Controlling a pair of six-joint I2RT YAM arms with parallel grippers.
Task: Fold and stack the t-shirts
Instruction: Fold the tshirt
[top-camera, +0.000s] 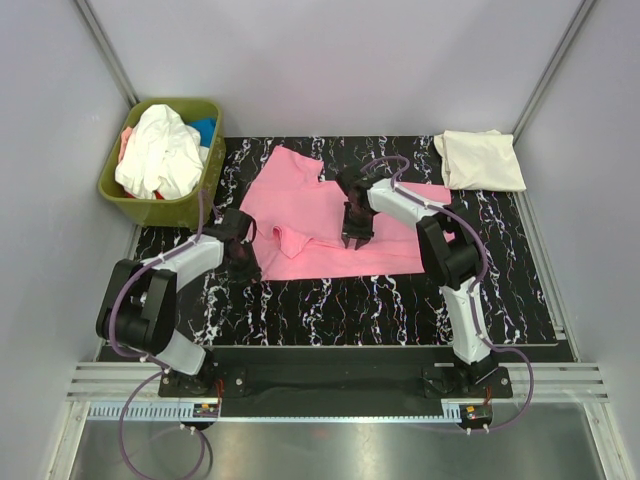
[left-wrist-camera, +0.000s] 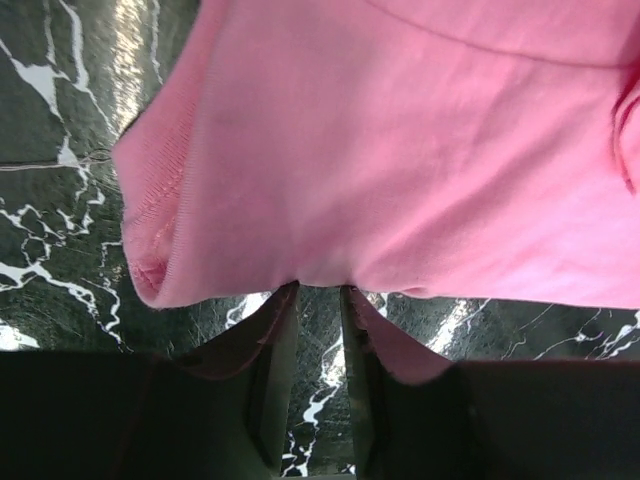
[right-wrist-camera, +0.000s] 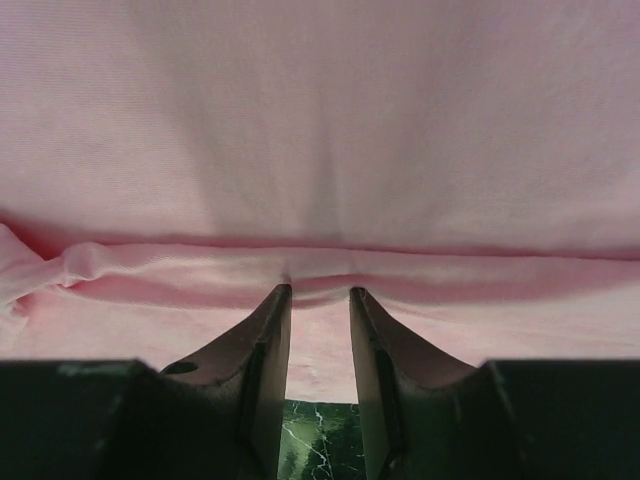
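Observation:
A bright pink t-shirt (top-camera: 330, 215) lies spread on the black marbled mat, with a sleeve bunched near its lower left. My left gripper (top-camera: 247, 258) is at the shirt's lower-left edge. In the left wrist view its jaws (left-wrist-camera: 318, 288) are part open, at the pink hem (left-wrist-camera: 400, 150). My right gripper (top-camera: 357, 240) is over the shirt's middle. In the right wrist view its parted fingers are at a folded ridge of the pink cloth (right-wrist-camera: 320, 120). A cream t-shirt (top-camera: 480, 160) lies folded at the back right.
An olive-green bin (top-camera: 150, 205) stands at the back left, holding a crumpled white shirt (top-camera: 160, 150) and a bit of blue cloth (top-camera: 205, 128). The black marbled mat (top-camera: 350, 310) shows bare in front of the pink shirt. Grey walls enclose the table.

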